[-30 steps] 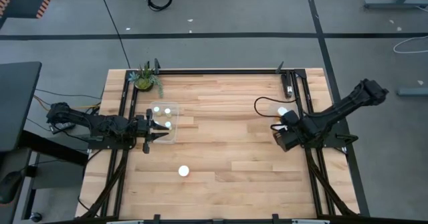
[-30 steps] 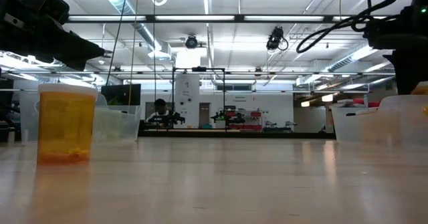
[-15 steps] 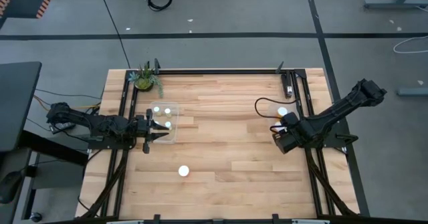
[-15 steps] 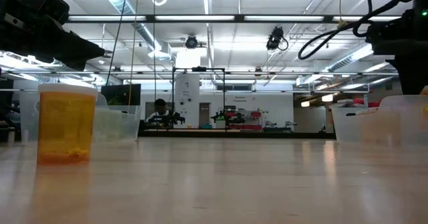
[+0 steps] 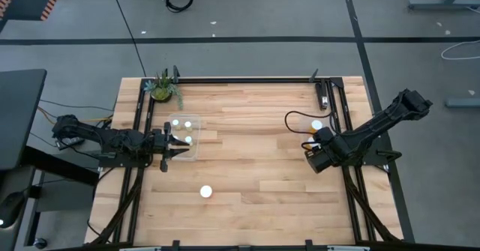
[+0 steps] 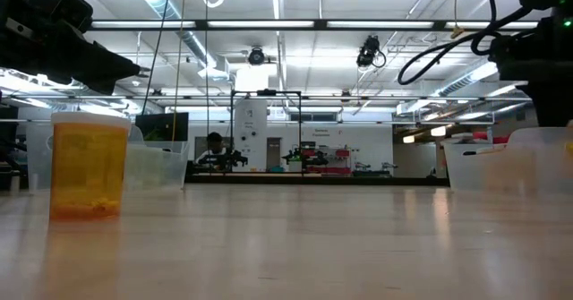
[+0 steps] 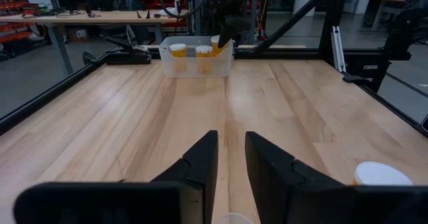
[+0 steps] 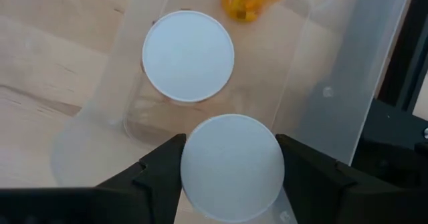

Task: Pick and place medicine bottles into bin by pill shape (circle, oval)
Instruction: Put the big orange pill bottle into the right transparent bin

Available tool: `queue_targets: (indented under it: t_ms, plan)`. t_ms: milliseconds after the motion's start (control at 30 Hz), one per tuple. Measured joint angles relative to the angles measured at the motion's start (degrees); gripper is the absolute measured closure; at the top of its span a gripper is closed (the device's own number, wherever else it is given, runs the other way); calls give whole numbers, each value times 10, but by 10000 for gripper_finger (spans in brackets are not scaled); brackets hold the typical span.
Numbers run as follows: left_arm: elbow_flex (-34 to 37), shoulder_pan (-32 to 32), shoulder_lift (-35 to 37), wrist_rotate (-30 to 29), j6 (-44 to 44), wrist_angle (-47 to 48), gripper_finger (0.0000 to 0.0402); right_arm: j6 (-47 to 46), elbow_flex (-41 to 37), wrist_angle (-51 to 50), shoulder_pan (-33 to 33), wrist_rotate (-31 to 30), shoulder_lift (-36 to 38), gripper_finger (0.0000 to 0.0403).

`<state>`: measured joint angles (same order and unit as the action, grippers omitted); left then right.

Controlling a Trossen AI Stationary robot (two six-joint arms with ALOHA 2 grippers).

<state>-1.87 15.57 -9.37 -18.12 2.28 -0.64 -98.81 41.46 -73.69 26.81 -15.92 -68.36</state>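
High view: one loose medicine bottle (image 5: 205,192) stands on the table (image 5: 255,168); at least three white caps show in the left bin (image 5: 196,135), one in the right bin (image 5: 300,118). Right gripper (image 8: 231,174) clamps a white-capped bottle (image 8: 232,158) over the right bin; left gripper (image 7: 231,158), fingers narrowly parted, holds nothing. No writing is legible.

The desk (image 5: 255,153) was pale planked wood with a soft sheen. The bins (image 8: 334,83) were clear, glossy plastic. The bottle (image 6: 88,164) had a translucent orange plastic body; its cap (image 8: 188,55) looked smooth, matt white. The claw fingers (image 7: 200,164) were matt black.
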Motion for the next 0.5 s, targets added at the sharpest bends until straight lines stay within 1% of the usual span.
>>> queue_targets:
  t_ms: [200, 333, 500]
  plan:
    - [0, 0, 0, 0, 0, 0, 315, 4, 0, 0, 0, 3, 0, 156]
    - [0, 0, 0, 0, 0, 0, 311, 7, 0, 0, 0, 4, 0, 153]
    - [0, 0, 0, 0, 0, 0, 316, 9, 0, 0, 0, 6, 0, 153]
